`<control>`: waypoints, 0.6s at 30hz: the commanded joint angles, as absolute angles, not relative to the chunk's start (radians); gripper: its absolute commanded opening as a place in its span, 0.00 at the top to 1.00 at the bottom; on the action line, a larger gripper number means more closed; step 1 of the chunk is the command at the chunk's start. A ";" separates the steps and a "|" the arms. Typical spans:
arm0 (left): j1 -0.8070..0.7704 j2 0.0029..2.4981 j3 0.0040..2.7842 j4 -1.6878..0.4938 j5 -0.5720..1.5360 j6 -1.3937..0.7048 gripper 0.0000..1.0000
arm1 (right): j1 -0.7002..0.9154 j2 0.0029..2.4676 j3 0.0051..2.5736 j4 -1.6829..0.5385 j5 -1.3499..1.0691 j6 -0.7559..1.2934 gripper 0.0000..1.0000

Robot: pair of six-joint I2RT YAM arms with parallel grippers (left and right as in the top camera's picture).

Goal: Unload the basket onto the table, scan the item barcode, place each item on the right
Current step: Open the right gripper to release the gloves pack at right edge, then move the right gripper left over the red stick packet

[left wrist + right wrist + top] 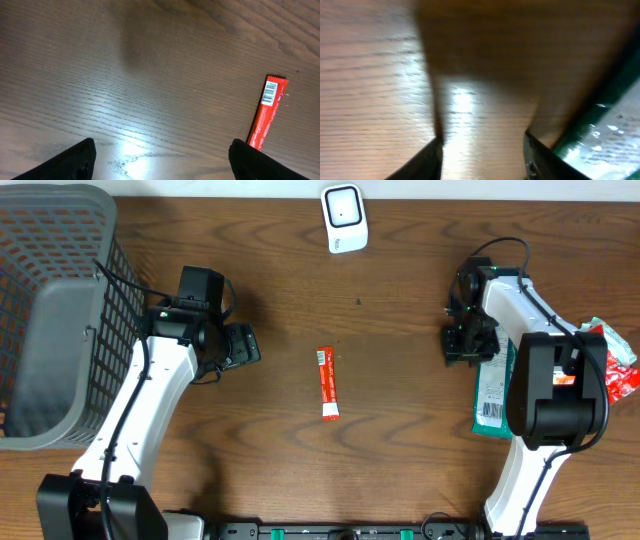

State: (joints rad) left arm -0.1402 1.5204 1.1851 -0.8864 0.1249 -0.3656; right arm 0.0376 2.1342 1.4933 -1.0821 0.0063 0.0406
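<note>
Red slim foil sachet (328,383): seen right of nearer left gripper (162,144); axis roughly along its fingers
Fingers: both pairs spread; nothing pinched

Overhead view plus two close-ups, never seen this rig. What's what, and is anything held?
Two white robot arms sit at a wooden table. The overhead picture looks straight down on both; the other two come from a camera on each wrist, that arm's own dark fingers at the bottom edge. The left hand is open over bare wood, near a red stick packet with its barcode facing up. The right hand also shows an empty gap, beside a green packet. A white scanner stands at the far edge, a grey basket on the left, a red and white packet on the right. Nothing is held.
</note>
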 commanded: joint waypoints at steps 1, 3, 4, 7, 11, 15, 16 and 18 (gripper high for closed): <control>-0.139 1.513 1.185 -0.889 0.119 -0.361 0.14 | 0.081 2.179 1.475 -1.032 -0.203 0.040 0.32; -0.139 1.513 1.185 -0.889 0.119 -0.361 0.14 | 0.093 2.179 1.475 -1.011 -0.284 0.040 0.14; -0.139 1.513 1.185 -0.889 0.119 -0.361 0.14 | 0.107 2.178 1.475 -0.987 -0.399 0.040 0.01; -0.139 1.513 1.185 -0.889 0.119 -0.361 0.14 | 0.135 2.178 1.475 -0.955 -0.524 0.040 0.01; -0.139 1.513 1.185 -0.889 0.119 -0.361 0.14 | 0.195 2.179 1.475 -0.910 -0.559 0.049 0.01; -0.139 1.513 1.185 -0.889 0.119 -0.361 0.14 | 0.266 2.179 1.475 -0.854 -0.559 0.116 0.02; -0.139 1.513 1.185 -0.889 0.119 -0.361 0.14 | 0.282 2.179 1.475 -0.844 -0.558 0.128 0.04; -0.139 1.513 1.185 -0.889 0.119 -0.361 0.14 | 0.330 2.179 1.475 -0.817 -0.558 0.138 0.14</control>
